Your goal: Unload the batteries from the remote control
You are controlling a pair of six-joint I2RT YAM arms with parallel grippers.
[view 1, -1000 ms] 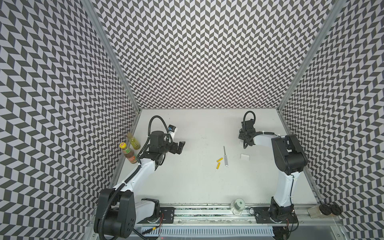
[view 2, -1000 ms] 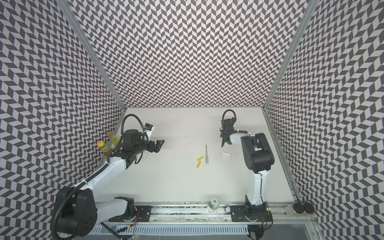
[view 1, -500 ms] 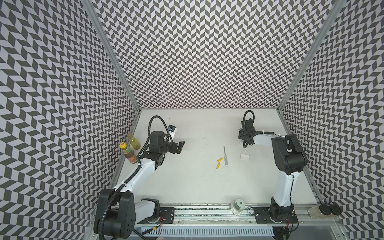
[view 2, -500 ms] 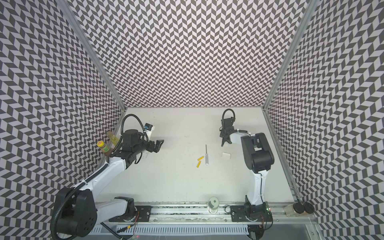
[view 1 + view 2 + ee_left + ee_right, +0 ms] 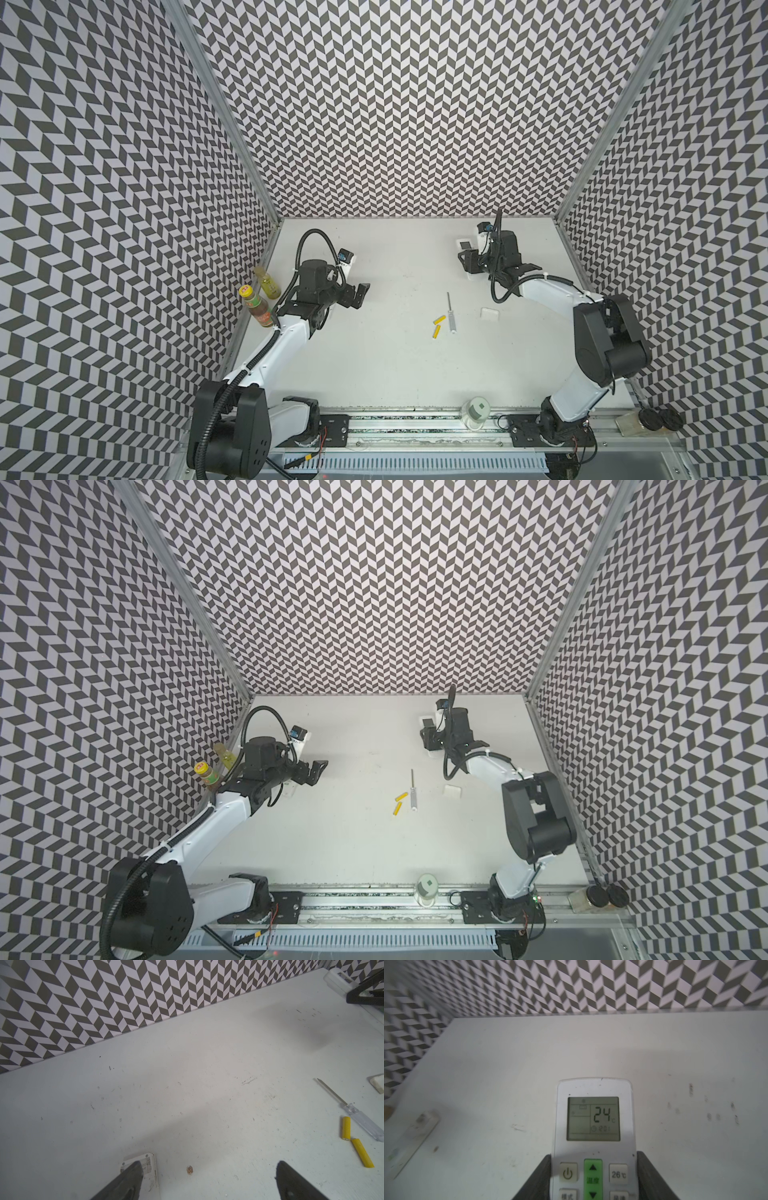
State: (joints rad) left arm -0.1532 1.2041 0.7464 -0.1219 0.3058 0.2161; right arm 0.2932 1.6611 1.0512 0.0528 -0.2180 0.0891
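My right gripper [image 5: 593,1154] is shut on a white remote control [image 5: 593,1088], its fingers against the two long sides. The display is lit and faces the wrist camera. In both top views the remote control [image 5: 465,245] [image 5: 427,722] is held at the back right by the right gripper [image 5: 471,259]. Two yellow batteries [image 5: 439,320] [image 5: 436,331] lie loose mid-table, also seen as batteries [image 5: 346,1130] [image 5: 362,1155] in the left wrist view. My left gripper [image 5: 359,293] [image 5: 207,1162] hangs open over the table at the left.
A clear-handled screwdriver [image 5: 450,311] lies beside the batteries, and a small white cover [image 5: 489,313] to its right. A second white remote [image 5: 148,1164] lies back-up under the left gripper. Two bottles [image 5: 262,297] stand by the left wall. A jar [image 5: 475,411] stands at the front edge.
The right wrist has turned with the remote control in its grip. The left arm has hardly moved.
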